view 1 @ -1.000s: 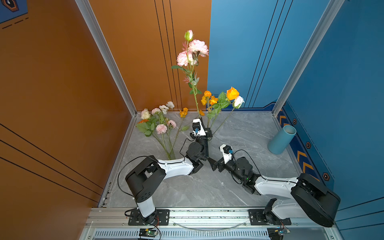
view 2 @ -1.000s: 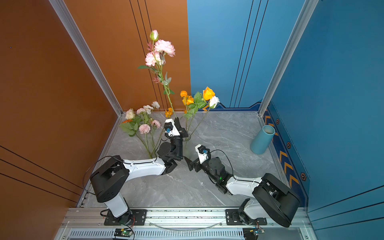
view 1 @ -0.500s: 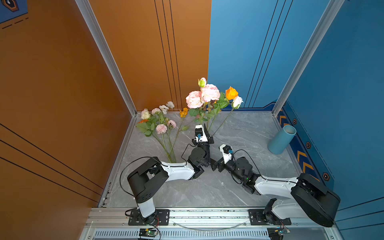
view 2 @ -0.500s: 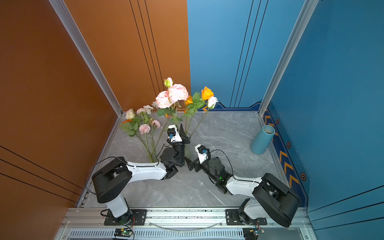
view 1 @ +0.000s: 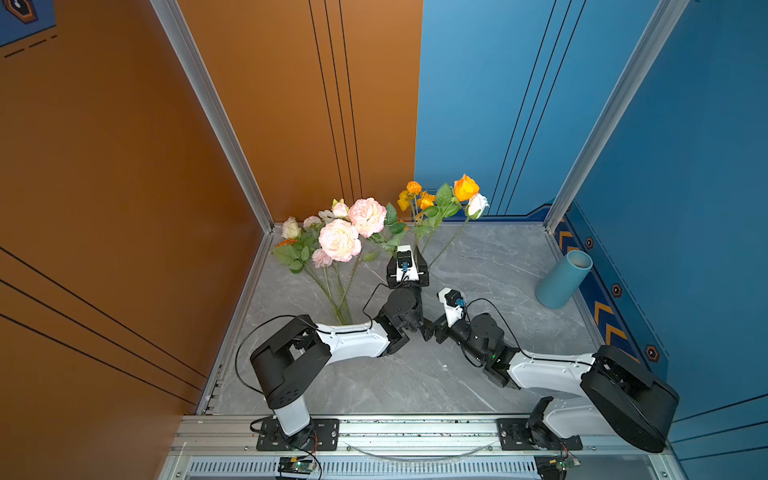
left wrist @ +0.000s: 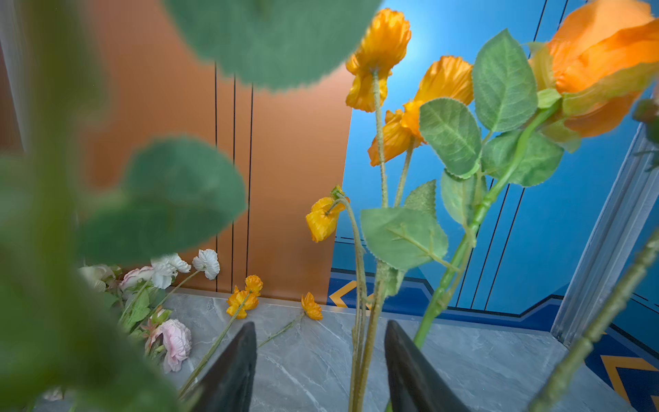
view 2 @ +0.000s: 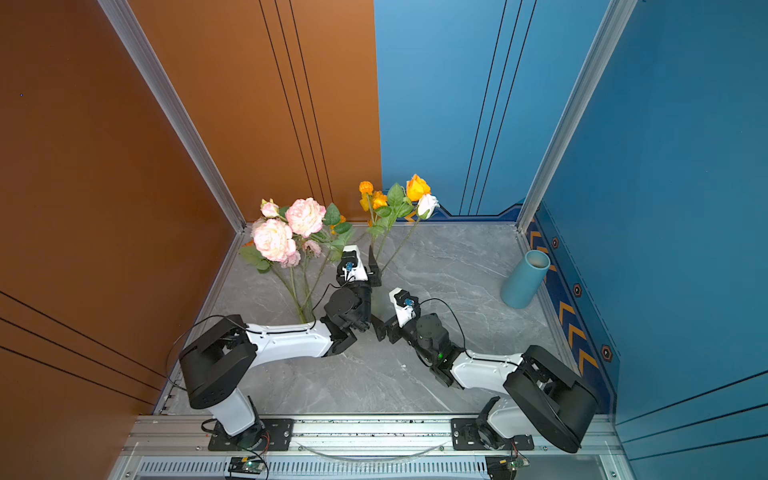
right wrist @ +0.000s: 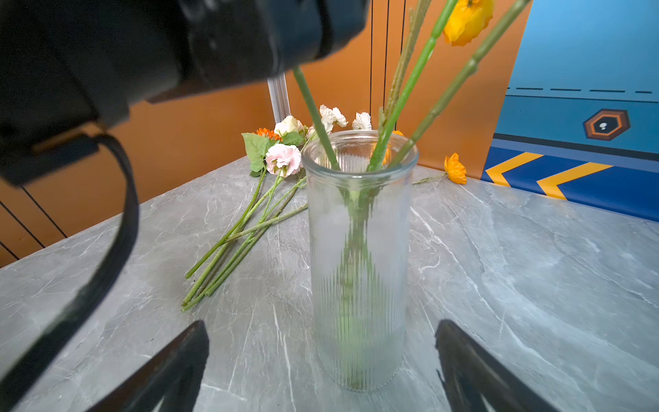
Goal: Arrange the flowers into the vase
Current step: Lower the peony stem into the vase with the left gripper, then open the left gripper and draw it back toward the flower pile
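Standing upright near the middle of the grey surface (right wrist: 535, 285), the ribbed glass vase (right wrist: 358, 257) holds several green stems that lean outward from its mouth. Among the flowers already in it are two big pink peonies (view 1: 340, 239) tilting toward the orange wall (view 1: 291, 104), and orange poppies (left wrist: 383, 46), an orange rose (view 1: 465, 187) and a white bud (view 1: 477, 205) tilting toward the blue wall (view 1: 478, 104).

The left end effector (left wrist: 317, 367) sits above the vase with its fingers (left wrist: 231, 367) spread. The thin poppy stems pass through the gap, close to one finger, and nothing is pinched. Blurred leaves crowd one side of the left wrist view and hide much of the scene there.

The right end effector (right wrist: 321, 374) is well above the surface, released and wide, with the vase just ahead of its fingertips and not touching them. From the right wrist camera, the left arm (right wrist: 142, 46) hangs over the vase mouth, and its black cable (right wrist: 117, 228) loops down beside the vase, so they block the way in from that side.

A loose bunch (view 1: 297, 253) of pink, cream and orange blooms lies flat on the surface by the orange wall, its stems pointing toward the left arm's base. One single orange bloom (right wrist: 455, 168) lies apart at the foot of the back wall. A teal tube (view 1: 563, 280) stands near the blue side wall, well apart from everything else.
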{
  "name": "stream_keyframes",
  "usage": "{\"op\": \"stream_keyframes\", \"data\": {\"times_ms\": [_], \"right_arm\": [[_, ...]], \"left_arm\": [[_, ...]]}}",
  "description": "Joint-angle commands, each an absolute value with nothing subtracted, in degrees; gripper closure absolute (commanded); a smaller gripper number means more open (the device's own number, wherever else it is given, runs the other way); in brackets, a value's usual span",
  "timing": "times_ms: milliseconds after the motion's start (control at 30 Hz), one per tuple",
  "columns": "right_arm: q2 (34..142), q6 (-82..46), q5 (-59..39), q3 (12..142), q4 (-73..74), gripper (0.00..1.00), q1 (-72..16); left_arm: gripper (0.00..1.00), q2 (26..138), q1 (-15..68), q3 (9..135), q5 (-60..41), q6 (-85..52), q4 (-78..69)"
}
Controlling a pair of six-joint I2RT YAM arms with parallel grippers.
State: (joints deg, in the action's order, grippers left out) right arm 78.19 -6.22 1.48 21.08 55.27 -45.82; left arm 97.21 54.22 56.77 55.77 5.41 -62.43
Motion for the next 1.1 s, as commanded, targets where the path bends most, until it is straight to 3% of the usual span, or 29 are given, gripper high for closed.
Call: {"op": "stream_keyframes", "data": {"times_ms": [0, 100, 200, 300, 533, 733, 1067], "right_arm": [[78.69, -5.65, 0.53, 22.41, 55.22, 0.00, -46.27], [78.68, -5.63, 0.60, 22.48, 55.27, 0.00, -46.32], [78.82, -5.71, 0.51, 22.51, 55.27, 0.00, -46.31], [78.76, -5.71, 0.44, 22.50, 55.34, 0.00, -46.39], [79.01, -5.71, 0.53, 22.53, 55.39, 0.00, -46.41], [79.29, -5.62, 0.53, 22.59, 55.54, 0.00, -46.48], [79.20, -5.62, 0.53, 22.59, 55.55, 0.00, -46.57]], "left_arm": [[0.36, 92.79, 53.01, 62.81, 56.92, -1.50, -41.42], [0.21, 90.74, 52.01, 66.05, 57.04, -8.24, -27.95], [0.15, 88.90, 50.98, 68.02, 56.04, -13.81, -17.92], [0.02, 87.04, 49.31, 69.38, 51.48, -19.61, -9.29], [0.02, 84.73, 45.94, 71.54, 34.47, -21.78, -1.57], [0.02, 85.68, 43.89, 76.88, 31.73, -26.98, 12.57], [0.02, 80.68, 42.51, 69.51, 26.70, -27.42, 13.98]]}}
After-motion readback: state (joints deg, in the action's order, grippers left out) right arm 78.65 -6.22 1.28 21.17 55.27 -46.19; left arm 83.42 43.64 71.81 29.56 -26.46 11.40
